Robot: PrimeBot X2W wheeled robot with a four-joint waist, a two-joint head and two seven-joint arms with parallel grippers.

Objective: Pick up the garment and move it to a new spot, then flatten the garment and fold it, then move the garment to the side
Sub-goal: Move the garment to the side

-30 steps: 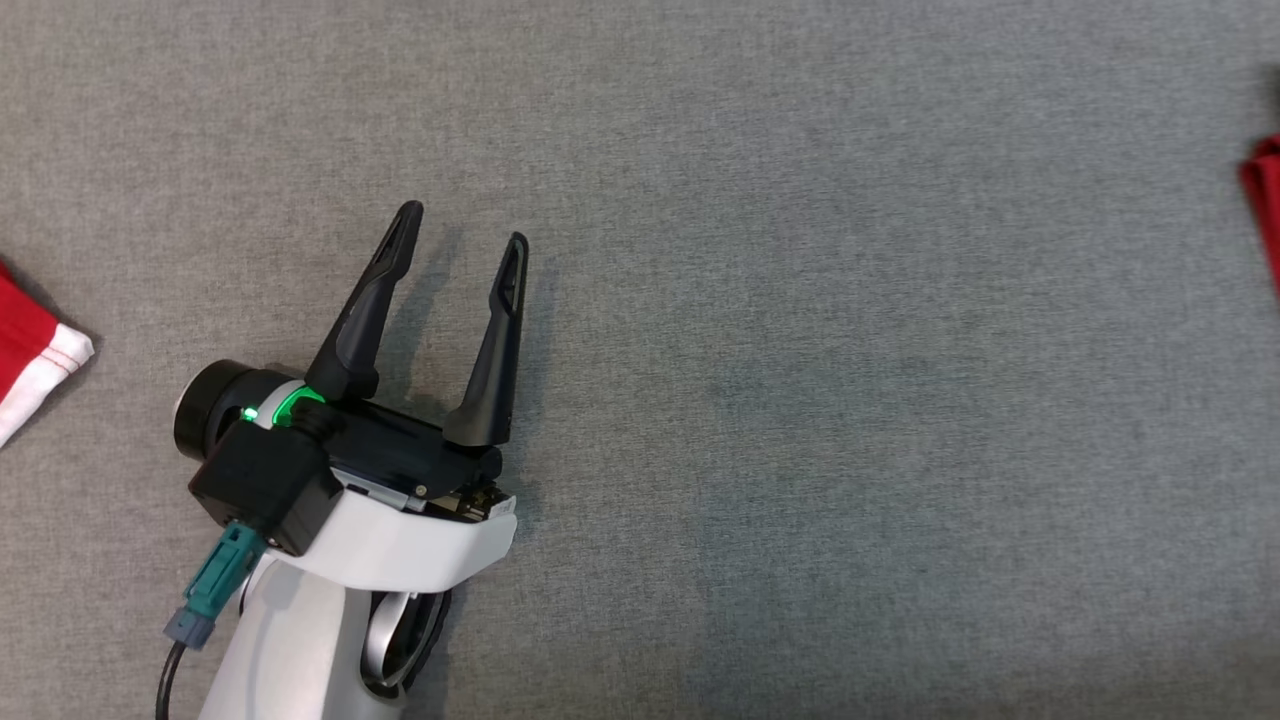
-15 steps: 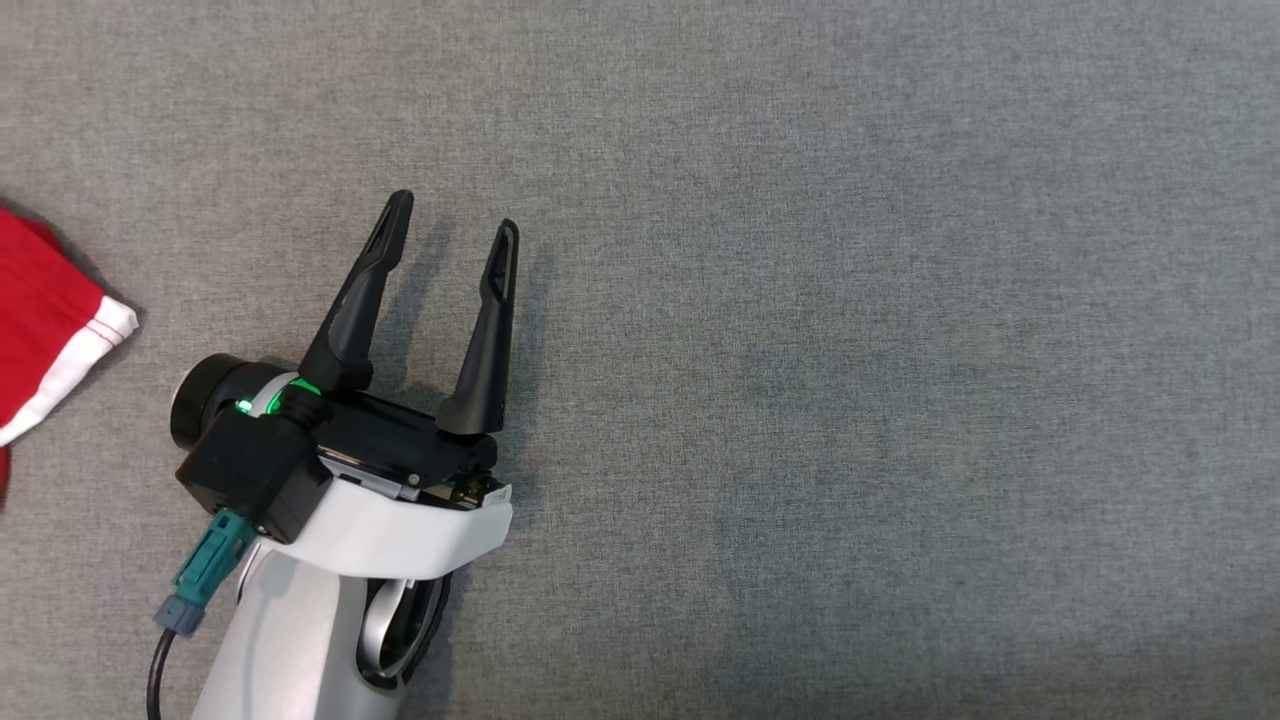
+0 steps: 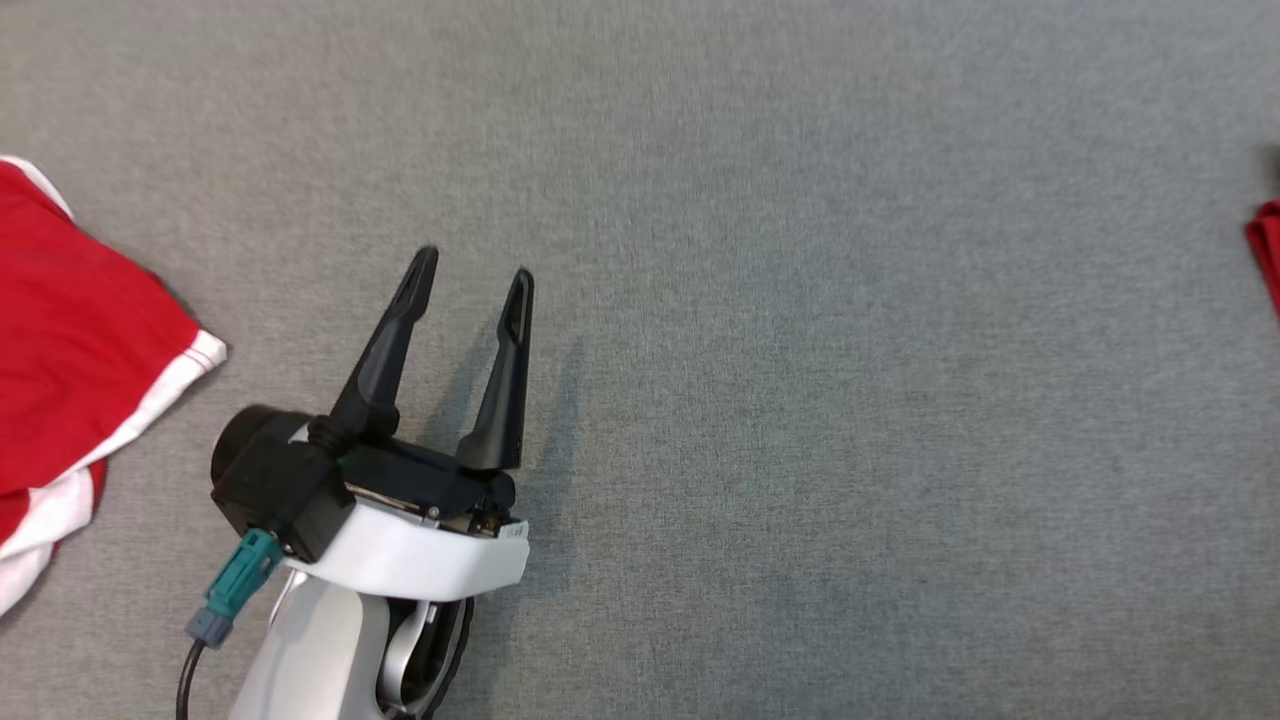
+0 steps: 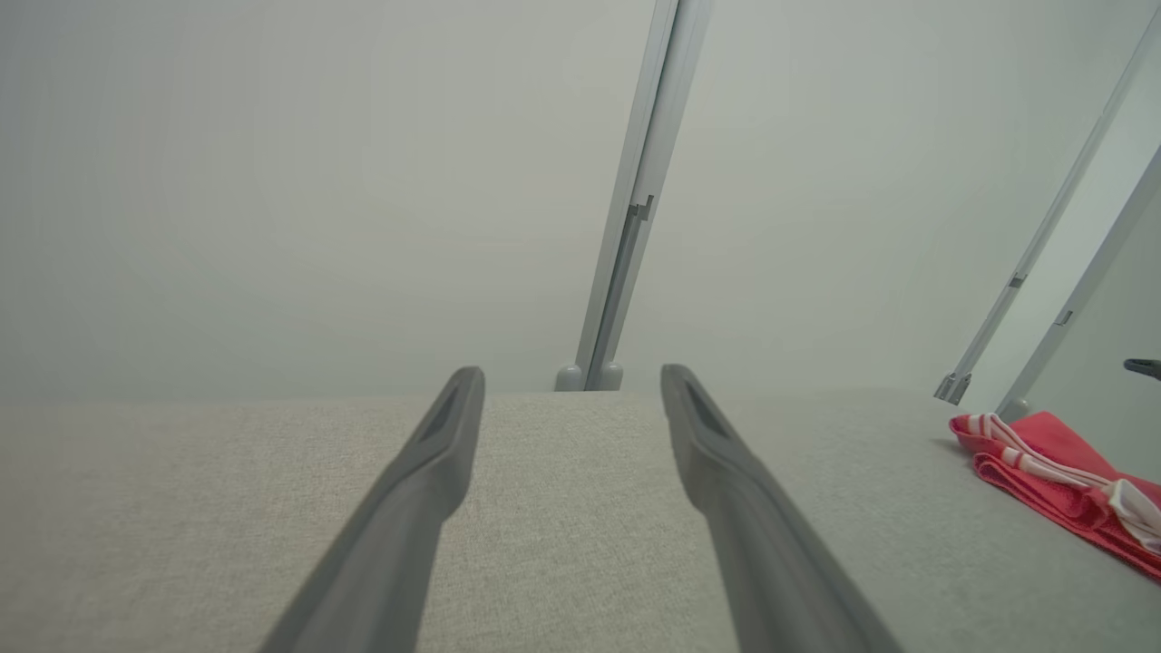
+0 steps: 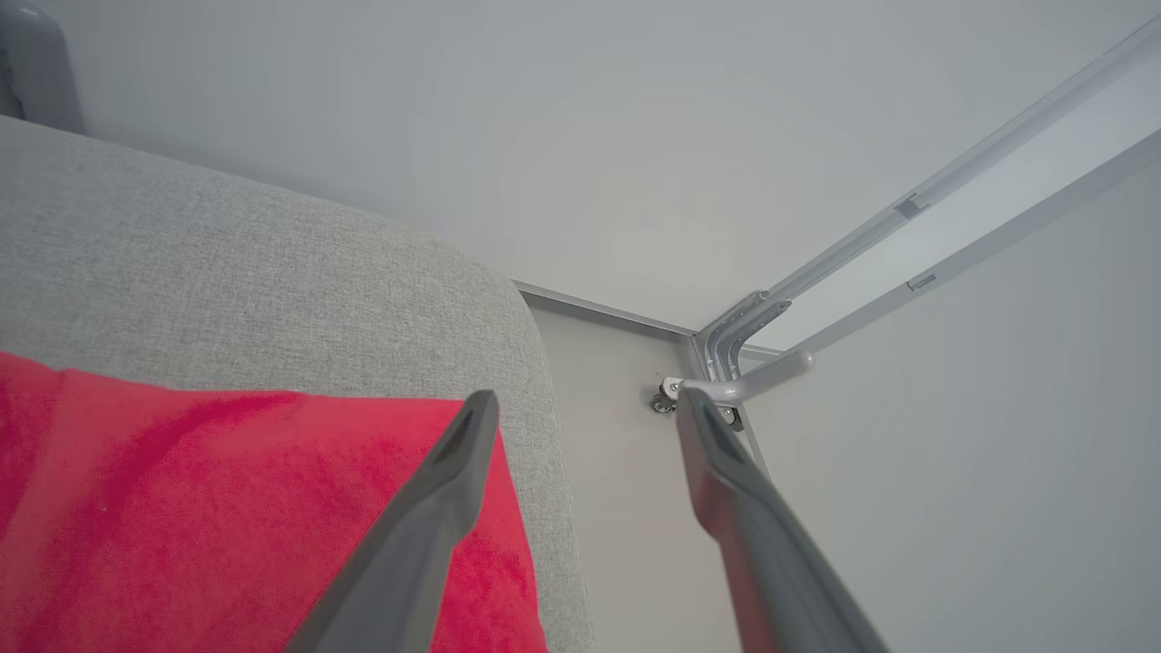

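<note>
A red garment with white trim [image 3: 70,330] lies at the left edge of the head view on the grey cloth surface [image 3: 800,350]. My left gripper [image 3: 474,267] hovers to its right, open, with nothing between its fingers, apart from the cloth. In the left wrist view the left gripper [image 4: 571,374] points across bare surface. A second red piece [image 3: 1265,250] peeks in at the right edge; it appears as a folded red and white-striped garment [image 4: 1061,472]. My right gripper [image 5: 585,397] is open above red fabric [image 5: 227,526] near the surface's rounded corner.
The padded grey surface ends in a rounded edge [image 5: 535,363] with pale floor beyond it. Pale walls and grey metal frame posts [image 4: 626,245] stand behind the surface. A wide stretch of bare cloth lies between the two red pieces.
The head camera has shifted, so more of the left red garment shows and the right red piece is back at the edge. The left gripper stays open, sitting slightly lower in the picture.
</note>
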